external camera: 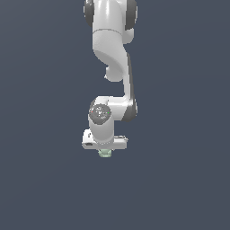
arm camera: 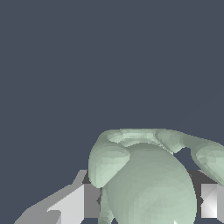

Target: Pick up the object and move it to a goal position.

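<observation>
The object (external camera: 105,153) is a small pale mint-green lump that peeks out just under the white hand of my gripper (external camera: 105,151) in the exterior view. In the wrist view the object (arm camera: 148,183) fills the lower part of the picture, rounded, with nubs along its rim. It sits between my gripper's (arm camera: 146,202) two grey-white fingers (arm camera: 85,202), one on each side, and both press against its sides. The gripper is shut on the object. In the exterior view the fingers themselves are hidden behind the hand and the object.
The white arm (external camera: 112,54) comes down from the top of the exterior view to the hand. Around it there is only a plain dark blue-grey surface (external camera: 179,179).
</observation>
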